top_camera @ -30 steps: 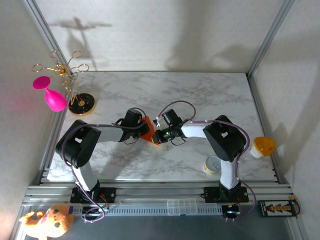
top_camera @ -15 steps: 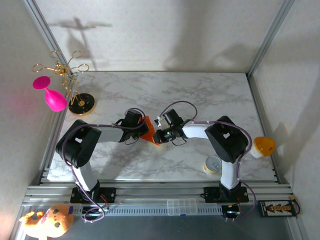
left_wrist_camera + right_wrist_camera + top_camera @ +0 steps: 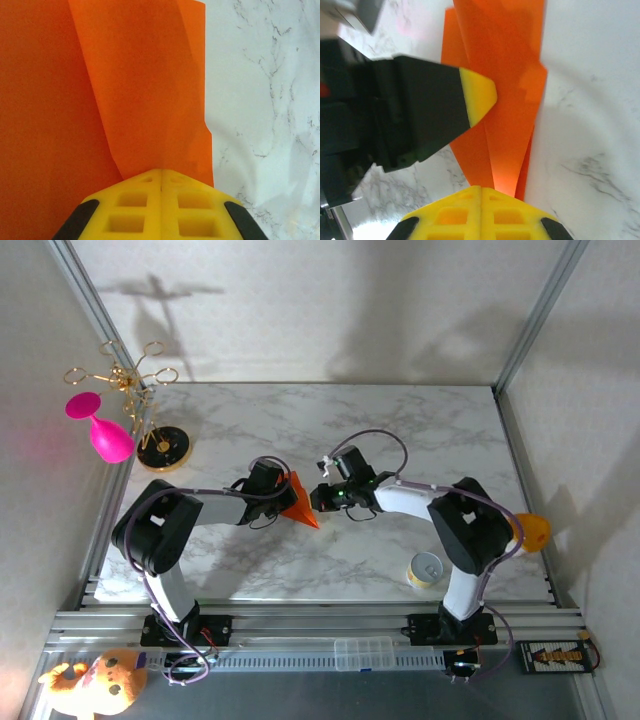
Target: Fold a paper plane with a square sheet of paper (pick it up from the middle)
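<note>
A white, grey-veined table (image 3: pixel 420 430) lies under the left claw (image 3: pixel 290 496) and right claw (image 3: pixel 319 499) and spreads out on all sides of them. Beyond them rises a plain white back wall (image 3: pixel 330 310) with soft grey shadows on it. White side walls (image 3: pixel 30 420) stand well off to either side, met by slanting metal posts (image 3: pixel 540 310). Behind the claws a metal rail (image 3: pixel 330 625) edges the table. The light is even.

I find no lettering, number or brand I can read from here. The orange paper (image 3: pixel 125 90) is plain in both wrist views; the dark plate (image 3: pixel 558 655) at the near right corner bears yellow marks too small to make out.
</note>
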Controlling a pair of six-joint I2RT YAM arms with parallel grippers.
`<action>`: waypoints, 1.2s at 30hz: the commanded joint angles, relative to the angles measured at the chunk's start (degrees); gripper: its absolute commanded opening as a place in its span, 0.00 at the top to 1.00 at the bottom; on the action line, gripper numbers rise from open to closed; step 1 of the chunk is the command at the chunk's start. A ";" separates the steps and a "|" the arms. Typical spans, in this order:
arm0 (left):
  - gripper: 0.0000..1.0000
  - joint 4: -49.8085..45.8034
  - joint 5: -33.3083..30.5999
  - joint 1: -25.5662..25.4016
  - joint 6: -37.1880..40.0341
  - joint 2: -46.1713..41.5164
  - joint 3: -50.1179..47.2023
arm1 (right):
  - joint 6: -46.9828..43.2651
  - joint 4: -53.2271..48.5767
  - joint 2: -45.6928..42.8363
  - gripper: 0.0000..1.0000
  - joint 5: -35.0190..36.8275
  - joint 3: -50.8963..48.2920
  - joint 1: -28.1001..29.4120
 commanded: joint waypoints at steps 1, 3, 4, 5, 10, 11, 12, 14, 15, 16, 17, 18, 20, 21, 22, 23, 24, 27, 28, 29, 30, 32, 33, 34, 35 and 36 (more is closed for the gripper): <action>1.00 -3.74 -3.05 0.40 -0.54 1.67 -1.82 | -1.16 -1.82 2.88 1.00 -2.91 2.88 1.81; 1.00 -3.82 -3.22 0.41 -0.51 1.52 -1.97 | -1.08 -1.60 4.12 1.00 -3.38 3.28 2.05; 1.00 -3.83 -3.23 0.41 -0.60 1.49 -2.04 | -1.17 -1.28 4.57 1.00 -3.73 3.42 2.00; 1.00 -3.75 -3.22 0.42 -0.58 1.42 -2.08 | -1.28 -1.01 5.02 1.00 -3.86 3.53 2.02; 1.00 -4.08 -3.53 0.35 -0.85 1.42 -2.08 | -1.98 -2.42 7.35 1.00 -3.74 4.39 1.99; 1.00 -4.41 -3.73 0.32 -1.04 1.41 -2.09 | -2.23 -2.78 7.54 1.00 -3.53 4.35 2.01; 1.00 -4.89 -4.20 0.38 -1.19 1.49 -2.03 | -2.33 -3.19 7.83 1.00 -3.13 4.25 2.05; 1.00 -5.81 -5.00 0.41 -1.56 1.63 -1.91 | -2.83 -3.91 8.03 1.00 -2.41 3.92 1.98; 1.00 -6.17 -5.37 0.39 -1.65 1.74 -1.90 | -3.02 -4.18 8.08 1.00 -2.09 3.67 2.01; 1.00 -6.50 -5.73 0.41 -1.87 1.80 -1.99 | -3.25 -4.38 8.23 1.00 -1.92 3.40 2.00; 1.00 -6.71 -5.99 0.41 -1.96 1.84 -1.99 | -3.40 -4.64 8.32 1.00 -1.81 3.22 2.06; 1.00 -6.94 -6.25 0.41 -2.07 1.91 -1.99 | -3.58 -4.83 8.39 1.00 -1.86 2.97 2.02; 1.00 -7.38 -6.70 0.41 -2.26 1.98 -1.93 | -4.14 -5.23 8.40 1.00 -2.27 2.40 1.99; 1.00 -7.67 -6.96 0.41 -2.27 2.10 -1.83 | -4.47 -5.69 8.43 1.00 -2.24 2.20 2.01; 1.00 -7.91 -7.18 0.41 -2.27 2.27 -1.73 | -4.78 -6.09 8.32 1.00 -2.22 1.76 1.98; 1.00 -8.11 -7.34 0.49 -2.27 2.48 -1.65 | -5.06 -6.31 8.05 1.00 -2.31 1.36 1.91; 1.00 -8.22 -7.44 0.50 -2.30 2.63 -1.63 | -5.39 -6.50 7.67 1.00 -2.44 0.78 1.84; 1.00 -8.49 -7.62 0.59 -2.23 3.08 -1.55 | -6.24 -6.91 6.18 1.00 -2.99 -1.12 1.46; 1.00 -8.53 -7.63 0.70 -2.12 3.16 -1.55 | -6.51 -6.97 5.66 1.00 -3.10 -1.87 1.21; 1.00 -8.66 -7.62 0.72 -2.04 3.21 -1.55 | -6.83 -7.09 5.17 1.00 -3.15 -2.50 0.98; 1.00 -8.66 -7.63 0.76 -1.96 3.24 -1.46 | -7.06 -7.30 4.62 1.00 -3.33 -3.20 0.79; 1.00 -8.92 -7.58 0.89 -1.70 3.30 -1.29 | -7.63 -7.35 3.35 1.00 -3.33 -4.59 0.42; 1.00 -8.93 -7.54 0.85 -1.66 3.25 -1.21 | -7.79 -7.40 2.68 1.00 -3.52 -5.51 0.27; 1.00 -9.02 -7.38 0.85 -1.57 3.25 -1.16 | -8.04 -7.44 2.07 1.00 -3.84 -6.32 0.13; 1.00 -9.02 -7.32 0.85 -1.49 3.25 -1.06 | -8.30 -7.74 1.44 1.00 -4.03 -7.03 0.09; 1.00 -8.95 -7.20 0.85 -1.44 3.17 -1.05 | -8.56 -8.32 0.90 1.00 -3.87 -7.73 0.12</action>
